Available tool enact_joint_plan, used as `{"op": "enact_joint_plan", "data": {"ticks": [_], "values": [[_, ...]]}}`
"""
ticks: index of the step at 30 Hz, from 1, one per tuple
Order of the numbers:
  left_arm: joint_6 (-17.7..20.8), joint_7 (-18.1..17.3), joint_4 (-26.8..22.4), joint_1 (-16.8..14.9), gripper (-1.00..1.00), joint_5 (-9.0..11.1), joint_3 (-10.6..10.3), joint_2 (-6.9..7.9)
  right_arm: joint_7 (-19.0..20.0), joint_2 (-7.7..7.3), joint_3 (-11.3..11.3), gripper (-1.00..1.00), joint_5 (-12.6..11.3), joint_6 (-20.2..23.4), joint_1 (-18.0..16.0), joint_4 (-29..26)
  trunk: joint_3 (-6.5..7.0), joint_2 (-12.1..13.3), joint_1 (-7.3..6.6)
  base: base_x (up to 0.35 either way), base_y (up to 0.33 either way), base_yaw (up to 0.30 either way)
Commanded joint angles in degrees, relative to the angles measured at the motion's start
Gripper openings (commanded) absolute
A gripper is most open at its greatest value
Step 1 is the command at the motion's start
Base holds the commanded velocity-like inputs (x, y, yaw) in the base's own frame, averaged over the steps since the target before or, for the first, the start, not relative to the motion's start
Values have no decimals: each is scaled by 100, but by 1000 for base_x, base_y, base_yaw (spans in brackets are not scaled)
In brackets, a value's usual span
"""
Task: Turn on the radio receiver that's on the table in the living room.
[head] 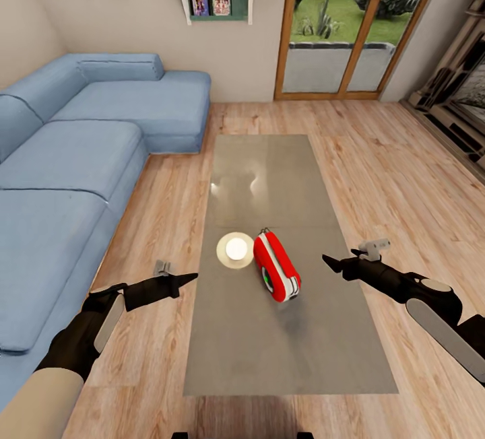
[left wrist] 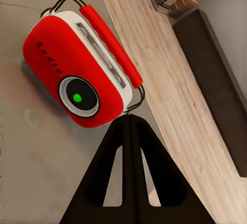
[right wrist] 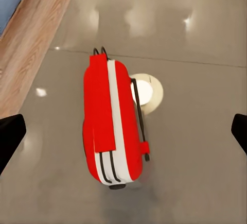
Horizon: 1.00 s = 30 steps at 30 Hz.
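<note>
The red radio receiver (head: pixel 276 265) with its white band stands on the long grey table (head: pixel 269 170), near the middle of its top. Its round dial face (left wrist: pixel 77 98) shows a green dot and faces my left gripper (left wrist: pixel 131 123). That left gripper (head: pixel 188 279) is shut, its tips a short way from the radio (left wrist: pixel 77 74) at the table's left edge. My right gripper (head: pixel 331 264) hangs over the table's right side, open. In the right wrist view its fingertips (right wrist: pixel 10 139) are spread wide, with the radio (right wrist: pixel 110 126) and its thin handle ahead between them, apart from both.
A pale round disc (head: pixel 236 249) lies on the table, right beside the radio. The blue L-shaped sofa (head: pixel 67 156) runs along the left. Glass doors (head: pixel 350 28) are at the back, and a dark brown box (left wrist: pixel 216 80) stands near the brick fireplace. Wood floor surrounds the table.
</note>
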Motion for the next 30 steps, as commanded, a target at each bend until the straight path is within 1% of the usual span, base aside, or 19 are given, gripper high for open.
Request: {"op": "enact_joint_plan", "data": {"ticks": [1,4,9,10,11,12,14,16,18,19,20,21,23,24,25,26,27,29,30], "values": [[1,0,8,0,-100,-15,-2,-2,-17,-3,0,100,0,2,0,0,9,0,0,0,0,75],[4,0,105,0,-100,-75,-4,-10,-97,-8,8,100,1,5,2,0,37,0,0,0,0,76],[-2,-6,415,-3,-100,-114,-12,9,-420,-15,23,100,5,6,3,7,83,0,0,0,0,82],[-3,-9,470,-5,-100,-118,-13,17,-514,-18,24,100,9,6,28,8,92,0,0,0,0,85],[-4,-10,605,-2,-100,-122,-13,51,-771,-24,26,100,30,6,171,8,101,0,0,0,0,90],[-6,-10,641,-1,-100,-124,-13,57,-838,-23,26,100,33,6,210,9,110,0,0,0,0,91],[-32,-9,858,-1,-100,-189,-19,77,-1177,-19,28,100,36,-2,401,15,128,0,0,0,0,92],[-68,-9,1198,0,-100,-424,-21,83,-1549,-13,32,100,31,-8,616,26,146,0,0,0,0,93],[-108,-8,1810,0,-100,-904,-18,91,-1941,-18,34,100,32,-11,878,110,165,0,0,0,0,96],[-139,-4,2102,0,-100,-1072,-16,114,-2071,-18,35,100,35,-11,965,236,174,0,0,0,0,99],[-226,-3,2310,0,-100,-1145,-15,135,-2149,-15,38,100,50,-16,1000,362,183,0,0,0,0,99],[-470,-1,2673,0,-100,-1208,-14,159,-2241,-7,44,100,88,-26,1033,592,192,0,0,0,0,99],[-795,-1,3092,0,-100,-1241,-14,187,-2299,6,58,100,139,-45,1057,827,210,0,0,0,0,100],[-1035,0,3388,0,-100,-1253,-14,209,-2323,13,74,100,175,-55,1085,964,219,0,0,0,0,101],[-1498,0,3957,0,-100,-1266,-10,237,-2348,20,98,100,221,-77,1210,1144,229,0,0,0,0,105],[-1697,2,4219,0,-100,-1269,-10,247,-2357,22,104,100,236,-87,1301,1194,238,0,0,0,0,107],[-1860,8,4454,0,-100,-1271,-11,255,-2368,23,108,100,246,-99,1405,1228,247,0,0,0,0,109],[-2032,35,4746,0,-100,-1273,-12,270,-2406,26,111,100,253,-131,1566,1268,265,0,0,0,0,110],[-2150,106,5044,0,-100,-1274,-17,294,-2500,33,118,100,254,-215,1737,1357,274,0,0,0,0,111]]}}
